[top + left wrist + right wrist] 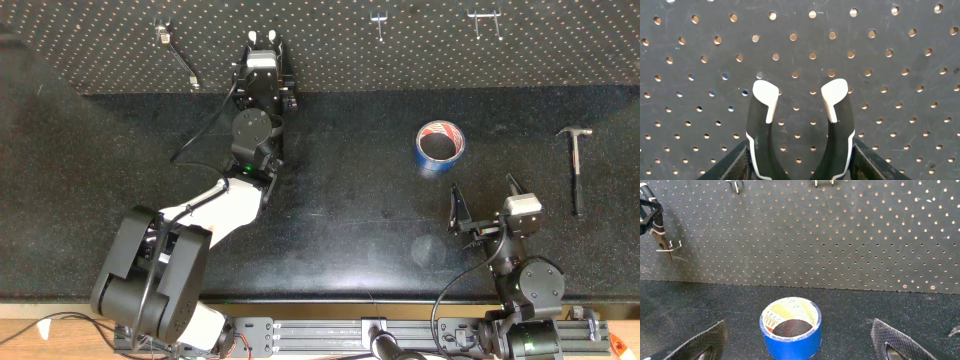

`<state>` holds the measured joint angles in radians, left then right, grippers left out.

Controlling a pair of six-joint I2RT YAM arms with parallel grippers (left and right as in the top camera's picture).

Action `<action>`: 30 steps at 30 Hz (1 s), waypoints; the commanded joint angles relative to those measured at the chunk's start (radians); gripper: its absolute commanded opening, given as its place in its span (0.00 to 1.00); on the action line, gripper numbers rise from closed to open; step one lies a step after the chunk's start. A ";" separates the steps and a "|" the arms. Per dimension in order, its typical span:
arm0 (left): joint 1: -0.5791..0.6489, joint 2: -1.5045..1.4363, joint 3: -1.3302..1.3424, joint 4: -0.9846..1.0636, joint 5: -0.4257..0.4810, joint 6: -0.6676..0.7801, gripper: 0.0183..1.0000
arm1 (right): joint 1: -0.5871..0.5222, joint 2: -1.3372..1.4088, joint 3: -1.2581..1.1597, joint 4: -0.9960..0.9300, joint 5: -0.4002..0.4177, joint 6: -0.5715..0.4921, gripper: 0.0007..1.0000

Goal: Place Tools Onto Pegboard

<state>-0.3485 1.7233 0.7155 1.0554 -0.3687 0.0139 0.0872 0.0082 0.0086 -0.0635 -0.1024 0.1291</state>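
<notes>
A wrench-like tool hangs from a hook on the pegboard (400,60) at its left. My left gripper (262,38) is up against the board just right of it, half open, holding pliers by their black, white-tipped handles; the right wrist view shows the pliers too. A blue tape roll (440,143) stands on the black table, and a hammer (575,165) lies at the far right. My right gripper (483,187) is open well above the table, on the near side of the tape roll (791,327) and apart from it.
Two bare metal hooks (378,20) (485,20) stick out of the pegboard's upper right part. The black table (350,220) is bare between the two arms. The left arm's cable loops over the table near its wrist (205,140).
</notes>
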 commanded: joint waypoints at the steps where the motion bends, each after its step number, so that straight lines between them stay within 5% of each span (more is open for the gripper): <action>1: 0.002 0.007 0.031 0.011 0.014 -0.009 0.41 | 0.006 -0.007 -0.005 -0.003 0.010 -0.010 0.94; 8: 0.002 0.007 0.031 0.011 0.014 -0.009 1.00 | 0.006 -0.007 -0.005 -0.003 0.010 -0.010 0.94; 13: 0.002 -0.126 0.031 -0.142 0.051 -0.010 1.00 | 0.006 -0.007 -0.005 -0.003 0.010 -0.010 0.94; 20: 0.033 -0.582 0.000 -0.843 0.180 -0.066 0.99 | 0.006 -0.007 -0.005 -0.003 0.010 -0.010 0.94; 24: 0.121 -0.793 -0.130 -0.906 0.274 -0.066 1.00 | 0.006 -0.007 -0.005 -0.003 0.010 -0.010 0.94; 30: 0.233 -1.149 -0.419 -0.892 0.277 -0.070 1.00 | 0.006 -0.007 -0.005 -0.003 0.010 -0.010 0.94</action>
<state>-0.1619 0.6930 0.3737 0.1574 -0.1120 -0.0479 0.0872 0.0078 0.0086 -0.0639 -0.1020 0.1291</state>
